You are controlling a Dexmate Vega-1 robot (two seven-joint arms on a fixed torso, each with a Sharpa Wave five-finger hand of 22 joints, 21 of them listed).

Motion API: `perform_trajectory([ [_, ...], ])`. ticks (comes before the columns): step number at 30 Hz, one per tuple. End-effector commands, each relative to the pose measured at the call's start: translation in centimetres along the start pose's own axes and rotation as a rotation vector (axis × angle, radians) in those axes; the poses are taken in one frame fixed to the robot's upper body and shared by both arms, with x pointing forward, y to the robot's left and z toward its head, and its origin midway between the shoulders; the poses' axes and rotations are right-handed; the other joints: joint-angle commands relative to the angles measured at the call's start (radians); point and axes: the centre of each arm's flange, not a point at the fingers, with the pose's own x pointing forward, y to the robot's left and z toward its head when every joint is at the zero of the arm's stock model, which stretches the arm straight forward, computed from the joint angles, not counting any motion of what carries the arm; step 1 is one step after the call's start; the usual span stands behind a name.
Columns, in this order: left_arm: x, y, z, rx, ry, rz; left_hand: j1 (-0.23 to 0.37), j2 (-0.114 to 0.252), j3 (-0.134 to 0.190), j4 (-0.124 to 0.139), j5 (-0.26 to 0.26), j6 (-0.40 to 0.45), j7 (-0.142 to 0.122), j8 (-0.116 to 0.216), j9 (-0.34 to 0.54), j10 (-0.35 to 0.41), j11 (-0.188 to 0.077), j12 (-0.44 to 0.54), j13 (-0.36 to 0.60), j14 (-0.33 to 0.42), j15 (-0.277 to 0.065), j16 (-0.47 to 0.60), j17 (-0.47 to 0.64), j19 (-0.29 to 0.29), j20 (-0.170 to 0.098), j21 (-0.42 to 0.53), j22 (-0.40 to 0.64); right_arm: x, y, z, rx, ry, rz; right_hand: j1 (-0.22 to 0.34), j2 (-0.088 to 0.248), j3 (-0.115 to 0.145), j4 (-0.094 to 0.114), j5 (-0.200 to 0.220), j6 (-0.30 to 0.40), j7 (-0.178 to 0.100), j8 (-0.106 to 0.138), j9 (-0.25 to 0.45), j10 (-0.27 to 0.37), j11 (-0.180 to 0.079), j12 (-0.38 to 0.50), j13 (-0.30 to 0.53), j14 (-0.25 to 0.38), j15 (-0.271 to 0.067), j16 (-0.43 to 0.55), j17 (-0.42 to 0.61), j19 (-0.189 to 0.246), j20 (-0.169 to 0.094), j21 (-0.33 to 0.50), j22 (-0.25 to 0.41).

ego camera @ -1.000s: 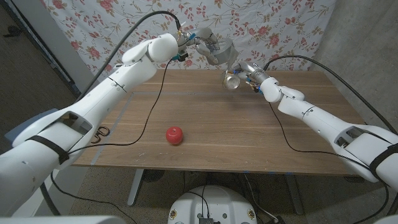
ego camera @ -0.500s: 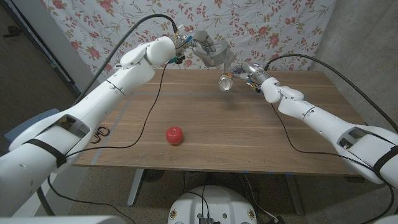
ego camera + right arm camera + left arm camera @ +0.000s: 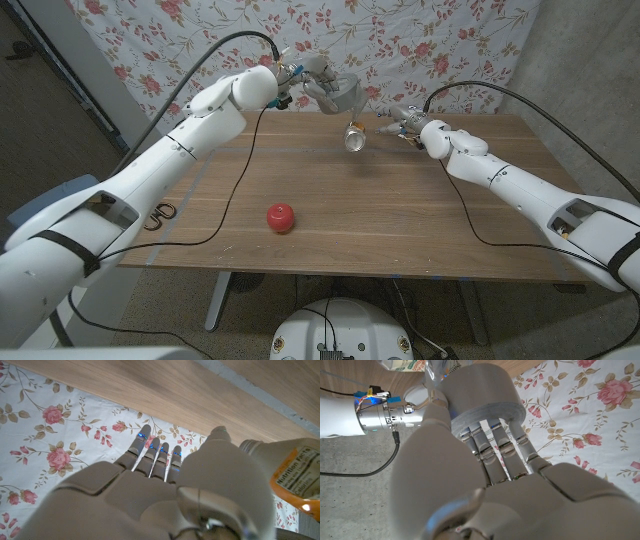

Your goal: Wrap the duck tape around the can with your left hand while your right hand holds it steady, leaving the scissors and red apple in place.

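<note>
where legible, can "nutrition facts"

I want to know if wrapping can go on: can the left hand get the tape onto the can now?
Probably not. The left hand holds the tape just above the can, but the can hangs from the tape, and the right hand isn't holding it steady.

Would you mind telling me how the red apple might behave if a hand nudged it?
The red apple looks round, so it would probably roll rather than slide. It sits alone on the smooth wooden table, so little would stop it. It likely stays rigid.
</note>
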Motion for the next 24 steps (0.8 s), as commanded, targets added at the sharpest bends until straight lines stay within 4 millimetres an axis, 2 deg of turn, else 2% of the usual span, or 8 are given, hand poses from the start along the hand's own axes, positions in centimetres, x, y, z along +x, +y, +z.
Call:
perform_trajectory([
  [1, -0.9, -0.6, -0.9, -0.005, 0.039, -0.017, 0.249, 0.244, 0.007, -0.004, -0.002, 0.090, -0.079, 0.009, 0.006, -0.002, -0.001, 0.002, 0.002, 0.002, -0.117, 0.003, 0.005, -0.001, 0.001, 0.005, 0.001, 0.6, -0.2, -1.0, 0.033, 0.041, 0.181, -0.065, 0.034, -0.016, 0.023, 0.008, -0.102, 0.014, 0.008, -0.005, -0.097, 0.016, 0.007, -0.014, -0.104, 0.019, 0.004, -0.022, -0.078, 0.037, -0.060, 0.003],
  [4, -1.0, -0.9, -1.1, -0.010, 0.046, -0.022, 0.249, 0.244, 0.008, -0.004, -0.003, 0.091, -0.079, 0.010, 0.006, -0.001, -0.001, 0.002, 0.002, 0.002, -0.117, 0.003, 0.005, -0.002, 0.002, 0.005, 0.001, 0.5, -0.2, -1.2, 0.060, 0.028, 0.169, -0.104, 0.070, -0.011, 0.040, 0.002, -0.114, 0.011, 0.013, -0.007, -0.119, 0.028, 0.009, -0.021, -0.133, 0.025, 0.008, -0.026, -0.105, 0.035, -0.081, 0.003],
  [7, -1.0, -1.5, -1.4, -0.012, 0.060, -0.035, 0.249, 0.244, 0.008, -0.004, -0.004, 0.092, -0.078, 0.010, 0.006, -0.002, -0.001, 0.002, 0.002, 0.001, -0.117, 0.003, 0.006, -0.003, 0.002, 0.005, 0.001, 0.4, -0.3, -1.5, 0.076, 0.026, 0.158, -0.128, 0.079, -0.011, 0.042, -0.008, -0.118, 0.007, 0.017, -0.008, -0.134, 0.026, 0.010, -0.027, -0.163, 0.027, 0.006, -0.034, -0.137, 0.040, -0.102, 0.003],
  [13, -1.1, -2.5, -2.4, -0.024, 0.088, -0.059, 0.249, 0.244, 0.010, -0.004, -0.005, 0.091, -0.075, 0.010, 0.007, -0.003, 0.000, 0.002, 0.004, 0.000, -0.117, 0.003, 0.006, -0.002, 0.004, 0.007, 0.001, 0.1, -0.5, -2.3, 0.138, 0.017, 0.134, -0.165, 0.083, -0.007, 0.030, -0.031, -0.131, -0.007, 0.022, -0.012, -0.151, 0.033, 0.016, -0.043, -0.212, 0.030, 0.006, -0.064, -0.249, 0.100, -0.170, 0.003],
  [14, -1.1, -2.6, -2.5, -0.029, 0.093, -0.065, 0.249, 0.244, 0.010, -0.004, -0.006, 0.091, -0.074, 0.010, 0.007, -0.003, 0.000, 0.001, 0.003, 0.000, -0.117, 0.003, 0.006, -0.002, 0.004, 0.007, 0.001, 0.0, -0.5, -2.4, 0.147, 0.015, 0.128, -0.165, 0.083, -0.006, 0.028, -0.033, -0.131, -0.008, 0.023, -0.012, -0.154, 0.033, 0.015, -0.045, -0.218, 0.031, 0.005, -0.066, -0.256, 0.102, -0.174, 0.003],
  [18, -1.2, -3.3, -3.1, -0.026, 0.121, -0.082, 0.249, 0.245, 0.011, -0.005, -0.007, 0.089, -0.074, 0.009, 0.007, -0.004, 0.000, 0.000, 0.003, 0.000, -0.117, 0.004, 0.007, 0.000, 0.006, 0.008, 0.001, -0.3, -0.7, -2.8, 0.163, 0.026, 0.089, -0.187, 0.087, 0.005, 0.020, -0.052, -0.139, -0.013, 0.024, -0.014, -0.175, 0.031, 0.016, -0.058, -0.266, 0.043, 0.003, -0.092, -0.339, 0.150, -0.229, 0.002],
  [20, -1.2, -3.8, -3.4, -0.016, 0.135, -0.089, 0.250, 0.245, 0.012, -0.005, -0.007, 0.090, -0.073, 0.009, 0.007, -0.004, 0.000, 0.000, 0.002, 0.000, -0.117, 0.004, 0.007, 0.002, 0.006, 0.009, 0.001, -0.4, -0.7, -2.9, 0.173, 0.032, 0.070, -0.190, 0.087, 0.007, 0.018, -0.056, -0.139, -0.016, 0.024, -0.014, -0.180, 0.029, 0.016, -0.061, -0.280, 0.040, 0.002, -0.098, -0.361, 0.161, -0.243, 0.002],
  [24, -1.1, -4.6, -4.0, -0.004, 0.162, -0.113, 0.251, 0.245, 0.013, -0.006, -0.009, 0.088, -0.071, 0.009, 0.007, -0.006, 0.000, -0.003, -0.002, -0.001, -0.117, 0.003, 0.007, 0.002, 0.010, 0.010, 0.001, -0.5, -0.9, -3.2, 0.195, 0.029, 0.037, -0.194, 0.088, 0.010, 0.016, -0.059, -0.136, -0.019, 0.026, -0.014, -0.181, 0.028, 0.017, -0.064, -0.287, 0.033, 0.002, -0.104, -0.366, 0.163, -0.250, 0.002],
])
